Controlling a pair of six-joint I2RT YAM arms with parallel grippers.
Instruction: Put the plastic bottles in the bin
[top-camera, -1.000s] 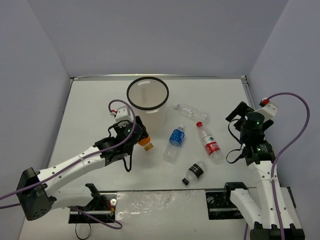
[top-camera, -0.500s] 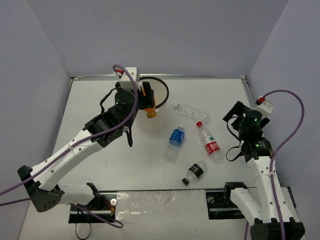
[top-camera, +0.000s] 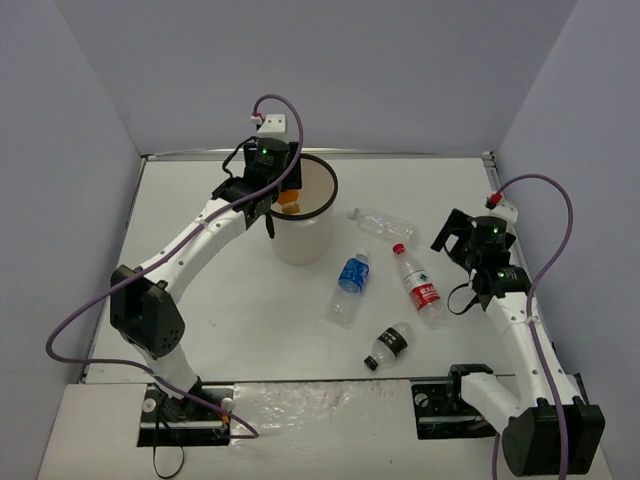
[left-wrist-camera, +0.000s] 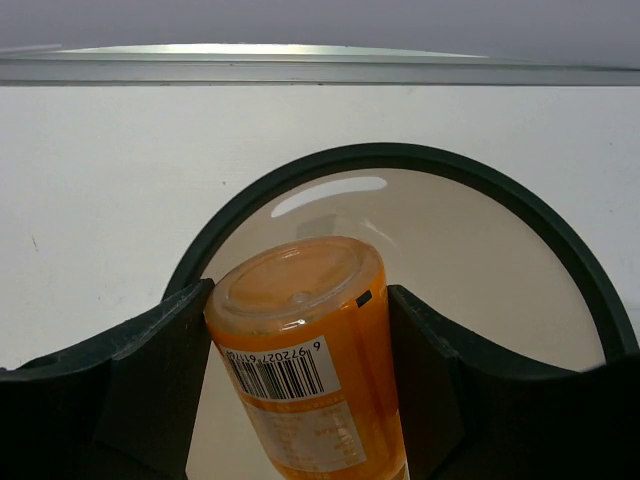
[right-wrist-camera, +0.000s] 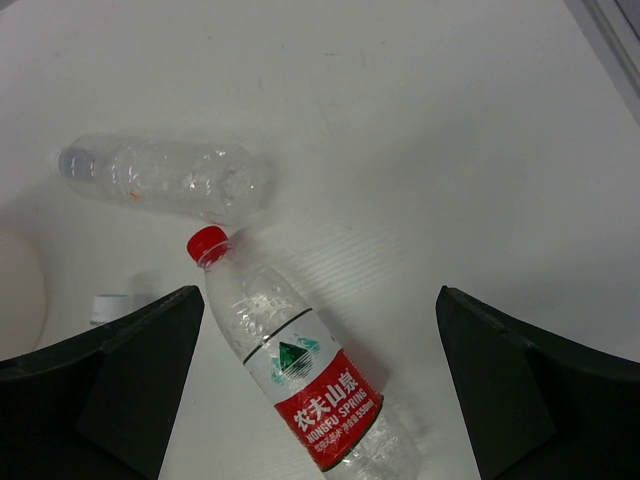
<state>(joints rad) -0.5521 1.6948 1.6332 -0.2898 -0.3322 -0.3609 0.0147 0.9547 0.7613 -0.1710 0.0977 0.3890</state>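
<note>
My left gripper (top-camera: 283, 192) is shut on the orange-filled bottle (left-wrist-camera: 305, 350) and holds it over the open mouth of the bin (top-camera: 330, 190), whose black rim (left-wrist-camera: 400, 158) shows behind the bottle in the left wrist view. My right gripper (top-camera: 458, 236) is open and empty, above the table to the right of the red-labelled bottle (right-wrist-camera: 300, 365), which lies between its fingers in the right wrist view. The plain clear bottle (top-camera: 384, 224), the blue-labelled bottle (top-camera: 349, 286), the red-labelled bottle (top-camera: 420, 287) and the black-labelled bottle (top-camera: 389, 346) lie on the table.
The white table (top-camera: 200, 300) is walled by grey panels at the left, back and right. A metal strip (top-camera: 320, 155) runs along the back edge. The arm bases stand at the near edge (top-camera: 320, 410).
My left arm has lifted the orange-filled bottle from in front of the bin and carried it up over the bin's mouth. My right gripper has moved left and down, toward the red-labelled bottle.
</note>
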